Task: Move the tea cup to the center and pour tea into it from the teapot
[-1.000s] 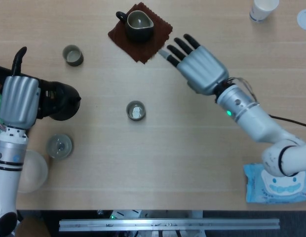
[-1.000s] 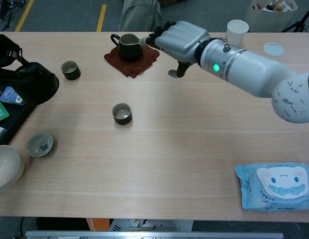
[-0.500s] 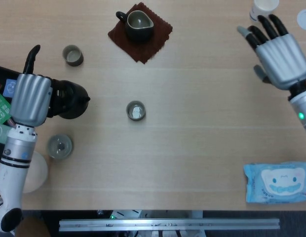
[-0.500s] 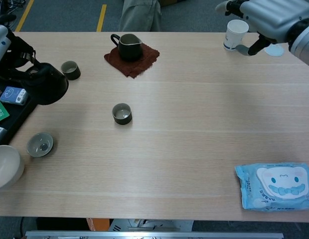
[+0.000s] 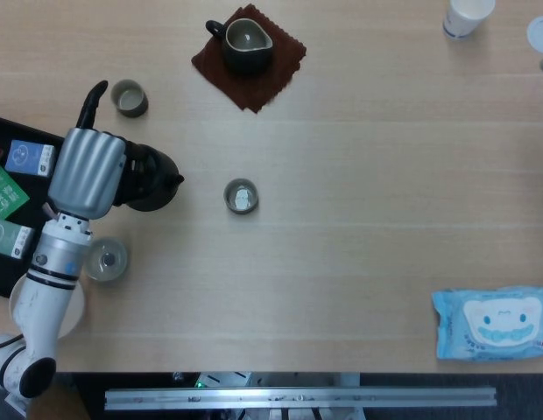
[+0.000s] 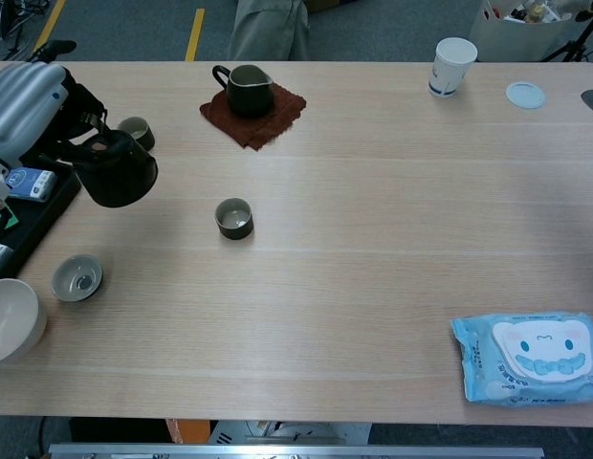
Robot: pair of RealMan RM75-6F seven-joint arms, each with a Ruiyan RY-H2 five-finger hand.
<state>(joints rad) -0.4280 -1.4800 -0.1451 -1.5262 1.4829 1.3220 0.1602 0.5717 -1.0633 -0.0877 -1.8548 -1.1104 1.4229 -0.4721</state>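
One hand [image 5: 88,171] in sight, gripping the teapot [image 6: 117,170] at the table's left.
The cup [image 5: 241,196] stands at the center, right of the teapot; the right hand is out of sight.

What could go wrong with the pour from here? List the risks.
1. The left hand carries the black teapot near the small cup behind it; a swing could knock it over.
2. The center tea cup is small, so tea could easily miss it and spill on the table.
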